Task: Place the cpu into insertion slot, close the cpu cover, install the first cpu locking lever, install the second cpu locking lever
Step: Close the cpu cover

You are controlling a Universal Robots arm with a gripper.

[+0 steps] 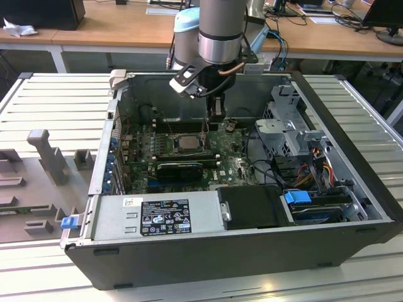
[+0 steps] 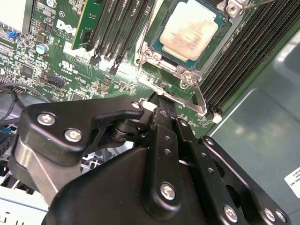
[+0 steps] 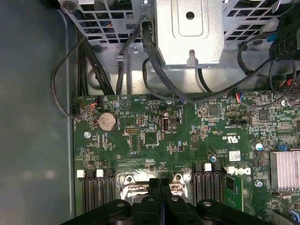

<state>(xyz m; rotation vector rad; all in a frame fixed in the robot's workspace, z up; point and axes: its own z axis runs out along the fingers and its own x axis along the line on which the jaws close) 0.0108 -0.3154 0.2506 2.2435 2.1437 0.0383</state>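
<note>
cpu (image 2: 189, 29) seated, cpu cover (image 2: 165, 65) still open; cover-closing step likely in hand; gripper (image 2: 158, 104) pinched narrow, empty, beside raised cpu cover; calls for precise push

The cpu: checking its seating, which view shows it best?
The second wrist view: the cpu is close, its top clear. The exterior view shows it small near the gripper; the first wrist view's gripper hides it.

The cpu (image 1: 187, 142) sits in the insertion slot (image 1: 203, 150), with the cpu cover (image 2: 151, 55) standing open beside it. The graphics card (image 1: 179, 168) lies just before the slot, nearer the exterior camera. The drive cage (image 1: 286, 123) stands to the slot's right in the exterior view, and the gripper (image 1: 216, 116) hangs just behind the slot.
</note>
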